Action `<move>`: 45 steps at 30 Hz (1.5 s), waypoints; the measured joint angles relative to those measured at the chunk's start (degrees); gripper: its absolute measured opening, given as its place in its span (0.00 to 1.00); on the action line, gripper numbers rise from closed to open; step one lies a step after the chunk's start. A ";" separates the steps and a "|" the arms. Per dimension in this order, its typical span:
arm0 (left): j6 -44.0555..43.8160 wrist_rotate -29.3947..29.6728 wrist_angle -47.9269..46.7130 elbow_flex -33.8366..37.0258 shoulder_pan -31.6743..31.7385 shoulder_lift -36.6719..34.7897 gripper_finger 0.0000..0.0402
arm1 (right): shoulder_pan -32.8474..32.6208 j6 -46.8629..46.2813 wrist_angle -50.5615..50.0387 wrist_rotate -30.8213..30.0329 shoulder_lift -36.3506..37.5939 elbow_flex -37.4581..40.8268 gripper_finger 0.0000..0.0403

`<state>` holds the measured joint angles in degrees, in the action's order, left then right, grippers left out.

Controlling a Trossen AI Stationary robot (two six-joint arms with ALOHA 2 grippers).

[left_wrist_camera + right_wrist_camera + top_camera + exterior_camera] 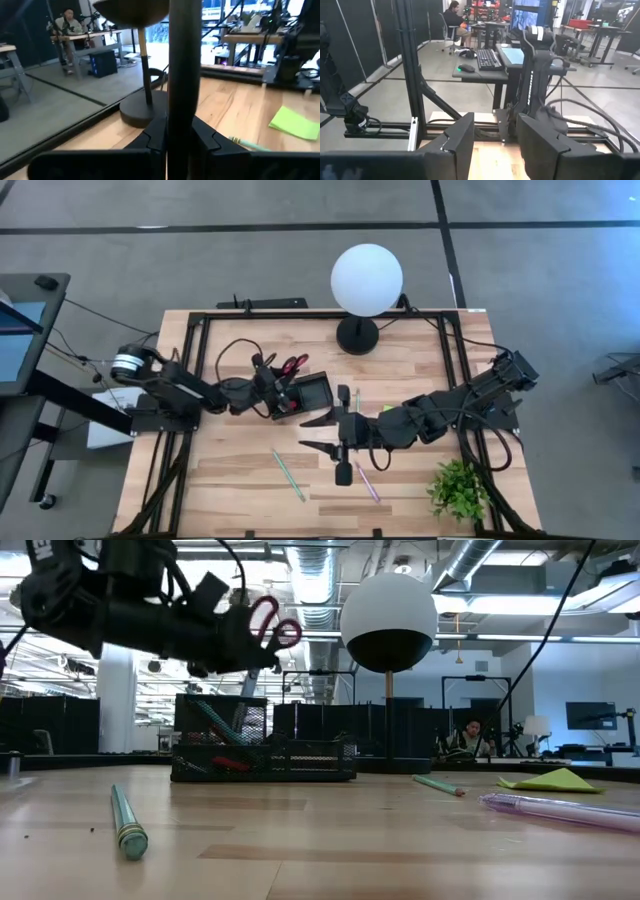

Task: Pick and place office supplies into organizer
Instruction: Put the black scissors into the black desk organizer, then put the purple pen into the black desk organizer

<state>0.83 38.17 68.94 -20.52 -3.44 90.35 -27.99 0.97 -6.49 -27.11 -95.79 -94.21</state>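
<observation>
Over the black organizer (312, 392) at the table's middle-left, the left gripper (283, 385) is clamped on the red-handled scissors (293, 366), held up in the air with the handles pointing toward the white globe lamp (367, 279). Right gripper (316, 432) sits mid-table with its fingers spread apart, nothing between them. A teal pen (288, 473) and a pink pen (366, 481) lie on the wood nearby, with the lime-green sticky pad (555, 780) off by the right arm.

No legible txt, labels, brands or nos. anywhere.
</observation>
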 joint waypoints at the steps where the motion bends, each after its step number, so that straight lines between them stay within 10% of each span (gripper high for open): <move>1: 0.08 0.84 0.50 -0.19 -0.01 1.26 0.07 | 0.00 0.00 -0.01 0.00 0.00 0.00 0.35; 19: 4.49 3.30 1.36 -6.58 0.26 11.01 0.33 | 0.00 -2.13 -4.87 0.04 0.00 0.00 0.34; 32: 15.68 13.25 2.81 -9.48 -4.81 8.87 0.38 | -0.15 -20.92 -21.00 -3.98 -0.11 -0.02 0.34; 45: 29.42 26.37 2.42 -9.87 -18.07 -10.23 0.48 | -5.72 -37.34 -27.63 -10.85 -1.12 2.68 0.34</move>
<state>30.26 64.54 71.35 -30.39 -21.51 80.12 -33.71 -36.37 -34.11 -37.96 -96.90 -91.53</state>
